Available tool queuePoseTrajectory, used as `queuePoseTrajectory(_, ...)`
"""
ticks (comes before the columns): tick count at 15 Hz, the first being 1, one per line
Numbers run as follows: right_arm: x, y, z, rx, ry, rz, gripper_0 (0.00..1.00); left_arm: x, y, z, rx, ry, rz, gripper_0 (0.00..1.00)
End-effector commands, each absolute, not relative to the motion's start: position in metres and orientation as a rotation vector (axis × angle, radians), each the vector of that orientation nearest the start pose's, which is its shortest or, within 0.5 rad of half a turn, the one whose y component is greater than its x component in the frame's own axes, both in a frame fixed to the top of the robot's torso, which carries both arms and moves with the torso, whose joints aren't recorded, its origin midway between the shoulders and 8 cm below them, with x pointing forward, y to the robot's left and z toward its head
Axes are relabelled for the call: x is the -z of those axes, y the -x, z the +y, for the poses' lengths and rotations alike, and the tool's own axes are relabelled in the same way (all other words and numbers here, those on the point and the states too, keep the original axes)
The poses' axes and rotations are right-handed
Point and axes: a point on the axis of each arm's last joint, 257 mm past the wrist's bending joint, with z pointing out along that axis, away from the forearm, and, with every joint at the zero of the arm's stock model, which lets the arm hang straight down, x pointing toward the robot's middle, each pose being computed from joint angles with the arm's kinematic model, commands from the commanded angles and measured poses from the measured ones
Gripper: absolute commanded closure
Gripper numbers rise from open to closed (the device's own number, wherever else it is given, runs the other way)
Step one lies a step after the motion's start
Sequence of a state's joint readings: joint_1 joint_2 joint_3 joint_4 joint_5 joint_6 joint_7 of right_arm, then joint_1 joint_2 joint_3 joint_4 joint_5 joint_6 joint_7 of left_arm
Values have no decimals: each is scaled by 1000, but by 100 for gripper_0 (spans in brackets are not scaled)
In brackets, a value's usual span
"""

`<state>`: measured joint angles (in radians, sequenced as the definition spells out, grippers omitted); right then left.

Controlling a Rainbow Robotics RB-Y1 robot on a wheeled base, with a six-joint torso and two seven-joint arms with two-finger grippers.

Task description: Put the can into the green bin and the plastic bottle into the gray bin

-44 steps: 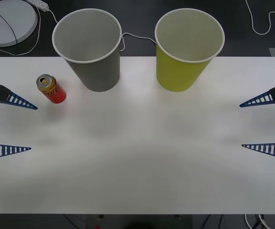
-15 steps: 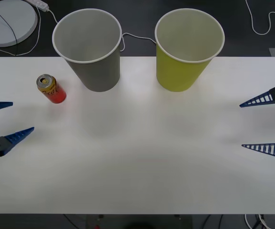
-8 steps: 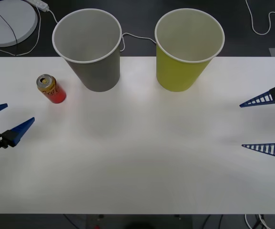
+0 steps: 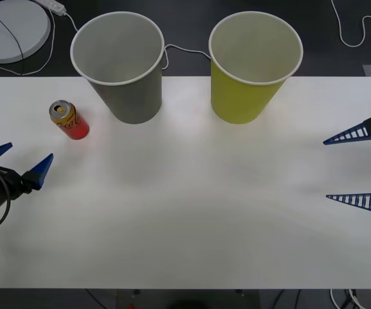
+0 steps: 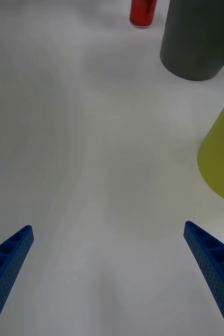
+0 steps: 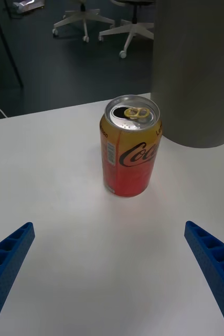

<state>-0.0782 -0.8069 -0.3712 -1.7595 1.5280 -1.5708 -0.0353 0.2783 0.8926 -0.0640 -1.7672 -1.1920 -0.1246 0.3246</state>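
The can (image 4: 68,120) stands upright on the white table (image 4: 191,212), at the far left, just beside the gray bin (image 4: 122,64) but not touching it; the green bin (image 4: 253,64) stands to the right of the gray one, well apart from the can. No plastic bottle is visible on the table. The left gripper (image 4: 21,162) is at the left edge, a little nearer than the can, with its two blue fingers spread wide and nothing between them. In the left wrist view the can (image 6: 130,152) sits centred ahead of the open gripper (image 6: 112,273), so the line of approach seems already good. The step in hand is probably to reach and grasp the can. To do it well, the gripper should go straight forward until the can's body is between the fingers, and close on the middle of the body, not on the metallic top. The grip should be firm but gentle, since a thin can may dent or slip. It should also keep clear of the gray bin's wall. The right gripper (image 4: 359,168) waits at the right edge, open and empty.
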Motion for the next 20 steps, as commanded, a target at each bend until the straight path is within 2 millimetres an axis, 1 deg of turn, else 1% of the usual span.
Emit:
queuePoseTrajectory(1,162,-381,-295,-261,1646,1534,0,227,-462,375,50,-276,1785,0)
queuePoseTrajectory(4,162,-381,-295,-261,1646,1534,0,231,-470,375,20,-273,1776,0)
queuePoseTrajectory(9,162,-381,-295,-261,1646,1534,0,241,-500,367,-34,-290,1743,0)
queuePoseTrajectory(13,162,-381,-295,-261,1646,1534,0,243,-513,361,-32,-284,1723,0)
queuePoseTrajectory(17,162,-381,-295,-261,1646,1534,0,241,-537,356,-42,-277,1702,0)
queuePoseTrajectory(20,162,-381,-295,-261,1646,1534,0,242,-541,345,-25,-266,1696,0)
